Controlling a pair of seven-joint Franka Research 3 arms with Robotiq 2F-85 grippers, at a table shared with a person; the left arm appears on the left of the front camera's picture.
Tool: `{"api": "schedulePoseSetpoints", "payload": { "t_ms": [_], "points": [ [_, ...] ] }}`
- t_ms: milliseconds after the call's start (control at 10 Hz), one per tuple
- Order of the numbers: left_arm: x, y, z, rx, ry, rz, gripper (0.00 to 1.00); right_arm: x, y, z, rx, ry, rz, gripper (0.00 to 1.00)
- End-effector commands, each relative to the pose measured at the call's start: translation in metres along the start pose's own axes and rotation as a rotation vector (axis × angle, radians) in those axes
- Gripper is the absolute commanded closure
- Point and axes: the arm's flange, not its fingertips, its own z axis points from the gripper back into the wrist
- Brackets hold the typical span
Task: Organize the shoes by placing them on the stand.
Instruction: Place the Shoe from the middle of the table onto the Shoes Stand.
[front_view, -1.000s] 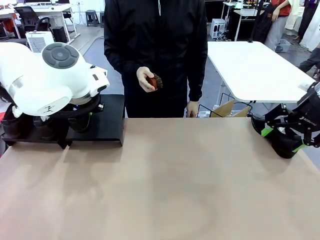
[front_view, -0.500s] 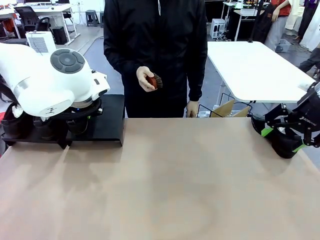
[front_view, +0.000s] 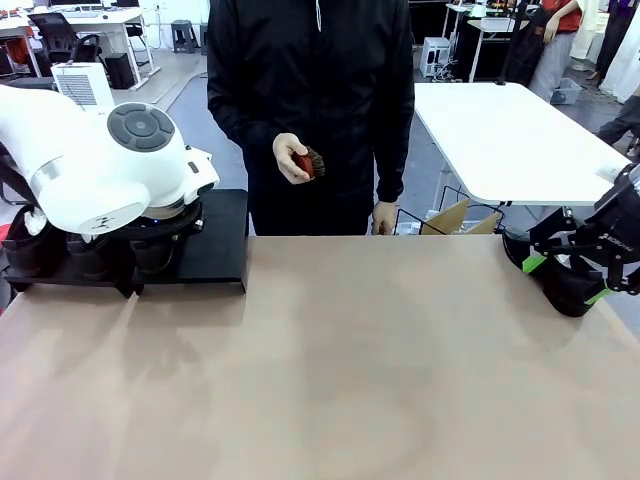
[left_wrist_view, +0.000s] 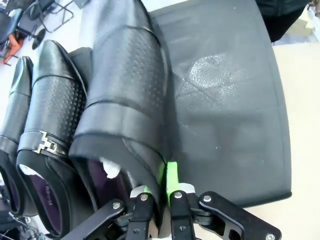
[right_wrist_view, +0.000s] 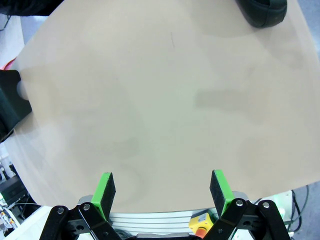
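The left gripper (left_wrist_view: 166, 173) has its green pads drawn nearly together on the side wall of the heel opening of a glossy black perforated leather dress shoe (left_wrist_view: 125, 90), one pad inside the opening and one outside, so it is clamped on that wall. This shoe lies on the low flat black rectangular stand (left_wrist_view: 230, 100), toe pointing away from the wrist camera, with crumpled white paper (left_wrist_view: 110, 167) showing in its opening. Just beside it sit two more glossy black dress shoes, a buckled one (left_wrist_view: 50, 115) touching it and another (left_wrist_view: 15, 100) at the picture's edge. In the front view the stand (front_view: 215, 245) sits at the table's left far corner under the white left arm (front_view: 90, 170). The right gripper (front_view: 568, 280) hangs at the table's right edge with its jaws wide apart and nothing between them, high over the bare tan tabletop, well away from a fourth black shoe (front_view: 570, 303) on it. Across the table a person in black holds a small brown brush (front_view: 308, 162) in one hand (front_view: 288, 156).
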Motion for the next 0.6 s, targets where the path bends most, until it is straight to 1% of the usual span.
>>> {"api": "schedulePoseSetpoints", "payload": {
  "t_ms": [0, 100, 200, 500],
  "points": [
    [0.004, -0.001, 0.0, 0.04, -0.026, 0.01, 0.5, 0.001, 0.0, 0.002, -0.003, 0.002, 0.018, 0.0],
    [0.004, 0.0, 0.001, 0.044, -0.03, 0.013, 0.3, 0.001, 0.0, 0.002, -0.003, 0.002, 0.018, 0.0],
    [0.005, 0.001, 0.003, 0.05, -0.035, 0.019, 0.21, 0.001, 0.0, 0.002, -0.003, 0.002, 0.018, 0.0],
    [0.008, 0.005, 0.022, 0.052, -0.05, 0.054, 0.21, 0.001, 0.0, 0.002, -0.003, 0.002, 0.018, 0.0]
  ]
}}
